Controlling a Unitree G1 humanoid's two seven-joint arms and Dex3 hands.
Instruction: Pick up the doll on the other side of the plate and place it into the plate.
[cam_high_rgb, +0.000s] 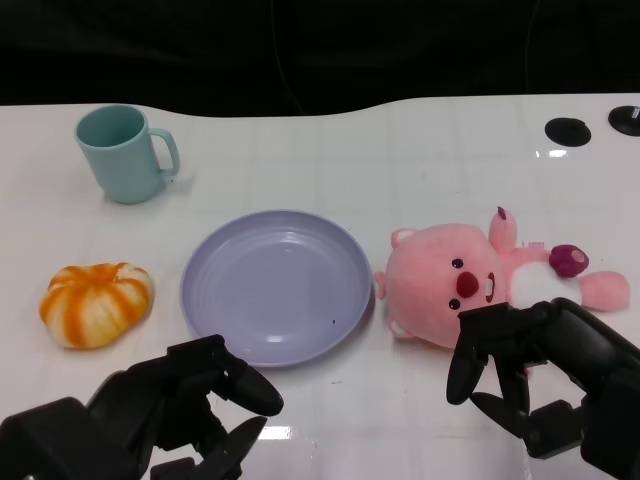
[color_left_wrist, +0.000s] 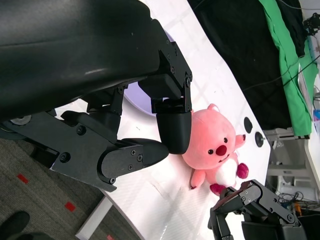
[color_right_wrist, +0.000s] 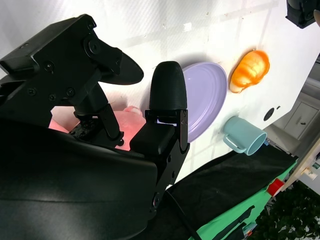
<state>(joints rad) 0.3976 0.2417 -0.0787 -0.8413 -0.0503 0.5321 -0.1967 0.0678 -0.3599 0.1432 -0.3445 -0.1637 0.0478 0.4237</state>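
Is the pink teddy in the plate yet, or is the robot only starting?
Only starting. The pink doll lies on the table beside the purple plate, which holds nothing. The right hand is nearly closed near the doll, not gripping it. The left hand holds nothing. Grasping, lifting and placing remain.

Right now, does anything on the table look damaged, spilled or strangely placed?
Nothing stands out. The pink doll lies on its back beside the empty purple plate; the teal mug stands upright.
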